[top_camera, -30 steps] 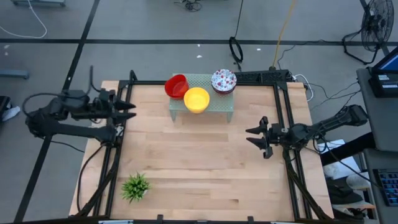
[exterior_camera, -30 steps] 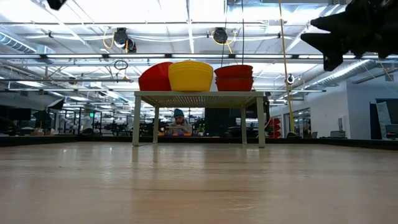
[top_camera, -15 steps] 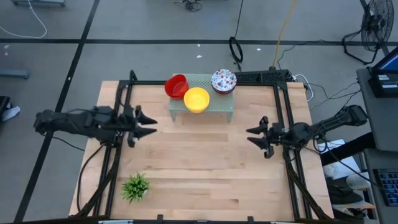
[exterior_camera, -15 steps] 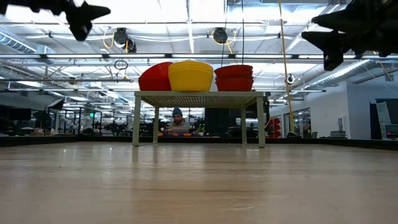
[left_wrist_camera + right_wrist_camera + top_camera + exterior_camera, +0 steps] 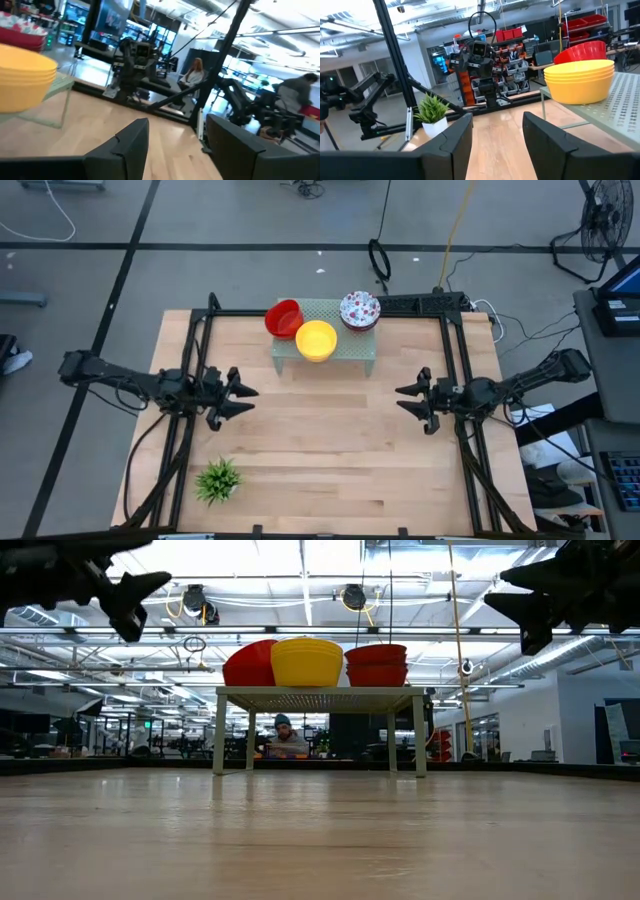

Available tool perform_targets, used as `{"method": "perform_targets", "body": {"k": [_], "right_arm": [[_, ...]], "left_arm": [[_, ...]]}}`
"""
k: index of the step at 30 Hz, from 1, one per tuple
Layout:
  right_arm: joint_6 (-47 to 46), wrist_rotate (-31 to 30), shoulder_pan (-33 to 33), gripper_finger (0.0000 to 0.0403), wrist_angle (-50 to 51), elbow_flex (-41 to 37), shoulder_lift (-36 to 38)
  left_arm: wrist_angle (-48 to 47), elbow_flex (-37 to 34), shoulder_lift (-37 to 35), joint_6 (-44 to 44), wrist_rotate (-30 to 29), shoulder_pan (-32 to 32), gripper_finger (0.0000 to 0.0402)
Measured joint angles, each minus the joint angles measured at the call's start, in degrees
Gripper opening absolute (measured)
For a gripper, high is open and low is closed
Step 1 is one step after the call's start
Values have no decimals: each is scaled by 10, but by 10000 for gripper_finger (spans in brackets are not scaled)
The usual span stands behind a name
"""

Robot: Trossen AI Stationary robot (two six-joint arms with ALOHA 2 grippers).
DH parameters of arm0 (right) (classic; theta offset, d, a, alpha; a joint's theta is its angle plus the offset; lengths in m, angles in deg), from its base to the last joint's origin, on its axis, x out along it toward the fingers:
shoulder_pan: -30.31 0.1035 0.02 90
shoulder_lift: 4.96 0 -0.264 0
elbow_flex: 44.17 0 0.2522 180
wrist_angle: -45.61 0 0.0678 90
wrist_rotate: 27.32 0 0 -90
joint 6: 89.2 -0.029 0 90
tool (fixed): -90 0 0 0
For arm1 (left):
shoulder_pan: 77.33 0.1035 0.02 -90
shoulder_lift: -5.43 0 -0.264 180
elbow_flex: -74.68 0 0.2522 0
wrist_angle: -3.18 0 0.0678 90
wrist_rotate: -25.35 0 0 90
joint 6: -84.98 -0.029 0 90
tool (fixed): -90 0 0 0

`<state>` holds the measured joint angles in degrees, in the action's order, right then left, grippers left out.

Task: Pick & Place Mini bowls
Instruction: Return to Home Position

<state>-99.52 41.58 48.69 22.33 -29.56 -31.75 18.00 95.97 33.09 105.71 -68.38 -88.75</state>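
Mini bowls, some nested in stacks, stand on a low pale-green perforated stand (image 5: 352, 352) at the table's far middle. The red bowl (image 5: 284, 318) sits tilted at the stand's left end. The yellow stack (image 5: 316, 340) is in front, and the white red-speckled stack (image 5: 360, 310) is at the right end. My left gripper (image 5: 243, 398) hovers open above the table's left side, pointing level toward the right, with nothing between its fingers (image 5: 127, 145). My right gripper (image 5: 405, 398) hovers open over the right side, facing it. The yellow stack (image 5: 580, 80) and the red bowl (image 5: 582, 51) show beside it in the right wrist view.
A small spiky green plant (image 5: 218, 479) stands near the table's near left corner. Black frame rails (image 5: 190, 370) (image 5: 462, 370) run along the left and right sides. Bare wood lies between the grippers. A person (image 5: 288, 735) sits in the room beyond the table.
My left gripper has come down and moved from the left edge toward the table's near side and middle, tipping toward level. It stays open. The bowls and my right gripper have kept still.
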Motion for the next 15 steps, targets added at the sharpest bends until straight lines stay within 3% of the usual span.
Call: {"method": "perform_targets", "body": {"k": [15], "right_arm": [[16, 1, 0, 160, 4, -1, 0]], "left_arm": [[17, -51, 1, 8, -131, -8, 200]]}}
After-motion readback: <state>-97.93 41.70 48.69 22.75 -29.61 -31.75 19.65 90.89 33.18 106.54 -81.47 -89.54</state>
